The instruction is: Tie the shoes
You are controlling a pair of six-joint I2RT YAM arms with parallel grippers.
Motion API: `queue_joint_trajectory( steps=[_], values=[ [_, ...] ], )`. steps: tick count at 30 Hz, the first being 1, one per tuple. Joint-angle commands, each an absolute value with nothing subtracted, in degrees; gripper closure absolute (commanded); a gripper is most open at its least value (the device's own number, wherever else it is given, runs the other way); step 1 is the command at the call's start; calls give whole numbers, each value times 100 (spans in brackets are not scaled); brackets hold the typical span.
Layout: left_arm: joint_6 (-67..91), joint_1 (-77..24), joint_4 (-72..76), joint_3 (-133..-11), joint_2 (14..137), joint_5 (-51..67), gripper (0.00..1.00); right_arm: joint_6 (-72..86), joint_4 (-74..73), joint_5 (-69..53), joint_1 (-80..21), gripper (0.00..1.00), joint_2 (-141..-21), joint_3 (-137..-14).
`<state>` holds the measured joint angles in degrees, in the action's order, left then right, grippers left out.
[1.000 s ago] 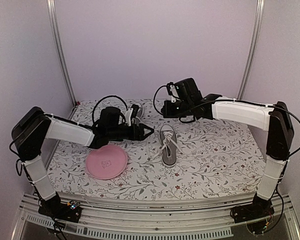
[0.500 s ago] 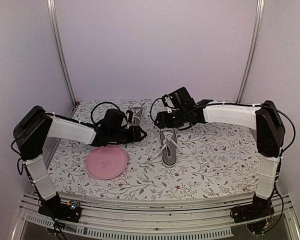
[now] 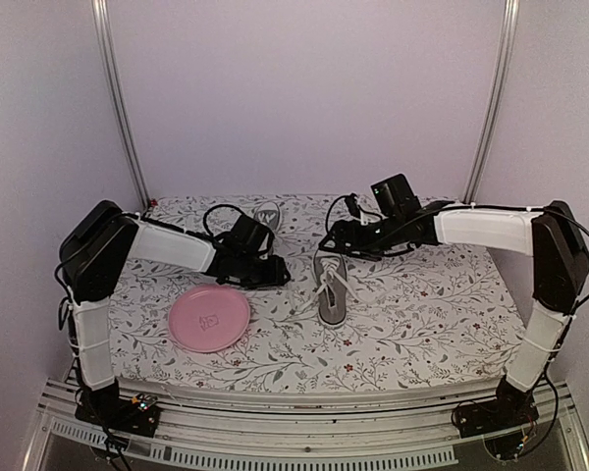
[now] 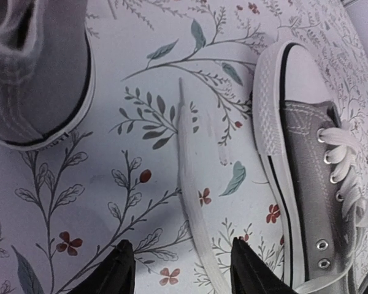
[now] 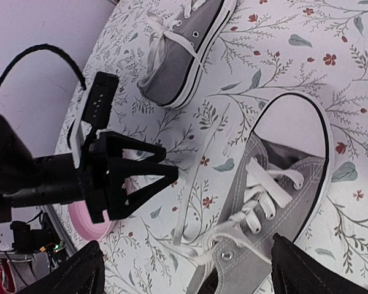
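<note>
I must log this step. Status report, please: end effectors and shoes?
Left end effector open over loose white lace. Right end effector open, empty, beside grey canvas sneaker, laces untied. Round pink plate aside, not obstructing.

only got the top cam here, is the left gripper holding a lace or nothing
Observer: Nothing. In the left wrist view the left gripper has its fingers apart. A loose lace lies flat in line with the gap, not pinched.
Operator: which shoe is that lace from
Observer: The right wrist view shows it trailing from the near shoe, whose laces are untied.
Operator: and the right gripper
Observer: Its own camera shows the right gripper wide open over that shoe, holding nothing.
</note>
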<state>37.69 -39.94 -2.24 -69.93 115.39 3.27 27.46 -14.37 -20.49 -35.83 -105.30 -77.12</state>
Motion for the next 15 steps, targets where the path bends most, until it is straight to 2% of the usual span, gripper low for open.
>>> queue_joint_trajectory(
  steps=[1,6,11,15],
  values=[
    [3788,-4161,-428,-7234,11729,136,48,2736,-638,-3252,-3277,6,-9617,-6821],
    [3870,-4231,-683,-7589,12062,40,48,2461,-108,-4042,-3027,5,-8708,-5910],
    [3858,-4266,-1077,-8009,12342,-146,48,2203,-61,-4143,-2829,5,-8030,-5361],
    [3755,-4306,-1564,-8390,12561,-395,56,2197,-3,-4201,-2653,5,-7777,-5060]
  ],
)
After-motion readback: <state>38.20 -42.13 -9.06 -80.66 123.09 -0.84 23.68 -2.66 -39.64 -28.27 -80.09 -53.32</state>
